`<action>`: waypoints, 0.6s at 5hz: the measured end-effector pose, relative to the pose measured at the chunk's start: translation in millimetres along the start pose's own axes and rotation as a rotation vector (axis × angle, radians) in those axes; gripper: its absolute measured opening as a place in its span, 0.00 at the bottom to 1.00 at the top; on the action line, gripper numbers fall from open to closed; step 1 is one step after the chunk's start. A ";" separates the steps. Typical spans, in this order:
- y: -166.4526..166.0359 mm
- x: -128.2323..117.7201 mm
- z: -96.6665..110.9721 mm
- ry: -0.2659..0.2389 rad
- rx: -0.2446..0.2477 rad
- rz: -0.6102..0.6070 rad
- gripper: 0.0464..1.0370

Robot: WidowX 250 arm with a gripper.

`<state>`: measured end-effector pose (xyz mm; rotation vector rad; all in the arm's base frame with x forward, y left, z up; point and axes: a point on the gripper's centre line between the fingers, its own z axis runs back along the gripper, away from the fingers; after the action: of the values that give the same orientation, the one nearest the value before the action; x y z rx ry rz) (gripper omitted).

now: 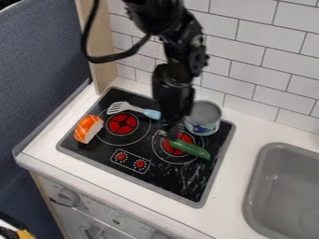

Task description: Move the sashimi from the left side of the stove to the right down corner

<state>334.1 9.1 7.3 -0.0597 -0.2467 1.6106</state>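
The gripper [169, 130] hangs over the middle of the black stove top [165, 179], close to the upper-left end of a green cucumber and left of a can. Orange-and-white sashimi [88, 129] lies at the stove's left side, left of the left burner and apart from the gripper. The stove's lower right corner has a bare black surface with pale reflections.
A spatula [133, 109] with a blue handle lies behind the left burner. The cucumber [190, 149] crosses the right burner. An open can [203, 117] stands at the back right. A grey sink [254, 186] is at right; a tiled wall rises behind.
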 end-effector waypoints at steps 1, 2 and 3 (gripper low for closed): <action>3.9 25.8 12.1 -0.041 0.008 -0.093 0.96; 13.1 46.0 14.2 -0.119 0.082 -0.270 0.96; 12.6 65.9 24.1 -0.166 0.041 -0.445 0.96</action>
<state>313.3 71.0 35.8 0.1520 -0.3297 1.1771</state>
